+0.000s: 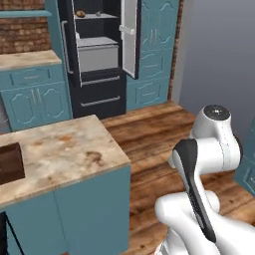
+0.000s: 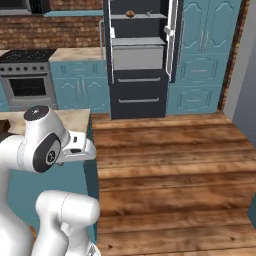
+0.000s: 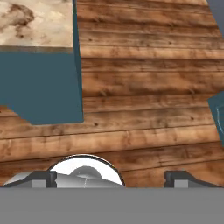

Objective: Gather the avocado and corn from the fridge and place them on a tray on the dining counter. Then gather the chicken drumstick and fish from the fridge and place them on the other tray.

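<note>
Charcoal-black French-door fridge (image 1: 97, 55), doors open, well ahead of our jaws across the plank floor (image 3: 144, 87); golden-brown lumpy drumstick (image 1: 80, 13) on its top shelf, a small greyish item (image 1: 98, 14) beside it, too small to identify. Two-finger gripper (image 3: 109, 179): released, empty. Beige marbled dining counter (image 1: 64, 149) just beside, carrying a dark brown wooden tray (image 1: 10, 164). We judged meat and fish outstanding.

Your arm (image 1: 209, 164) wears glossy white rounded shells, with dark grey bands at its joints and a grey-capped round joint on top.
</note>
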Robot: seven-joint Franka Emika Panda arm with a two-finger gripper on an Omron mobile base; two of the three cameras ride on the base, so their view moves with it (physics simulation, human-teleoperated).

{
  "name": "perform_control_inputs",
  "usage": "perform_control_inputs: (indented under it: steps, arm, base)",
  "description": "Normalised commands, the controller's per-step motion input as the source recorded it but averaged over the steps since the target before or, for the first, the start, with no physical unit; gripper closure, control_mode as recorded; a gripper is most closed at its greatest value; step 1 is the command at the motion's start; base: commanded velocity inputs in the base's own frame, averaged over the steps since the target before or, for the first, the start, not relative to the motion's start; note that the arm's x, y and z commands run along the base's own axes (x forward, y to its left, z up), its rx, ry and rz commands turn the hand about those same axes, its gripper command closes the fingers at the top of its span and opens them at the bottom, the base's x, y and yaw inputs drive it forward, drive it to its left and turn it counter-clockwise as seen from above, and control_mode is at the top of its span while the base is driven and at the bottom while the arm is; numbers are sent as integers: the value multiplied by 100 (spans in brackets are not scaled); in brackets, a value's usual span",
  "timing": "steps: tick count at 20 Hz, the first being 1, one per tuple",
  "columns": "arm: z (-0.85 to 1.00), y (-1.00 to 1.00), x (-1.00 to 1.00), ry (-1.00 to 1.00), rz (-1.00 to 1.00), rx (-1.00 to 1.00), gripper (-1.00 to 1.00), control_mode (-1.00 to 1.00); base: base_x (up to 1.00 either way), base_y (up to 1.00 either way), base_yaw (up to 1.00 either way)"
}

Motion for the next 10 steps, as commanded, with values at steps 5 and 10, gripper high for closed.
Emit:
perform_control_inputs:
  steps: [5,10]
  arm:
    - [0,0,0,0,0,0,-100,100]
    - [0,0,0,0,0,0,-100,100]
  base:
    - [51,-91,-5]
    - [100,-45,2]
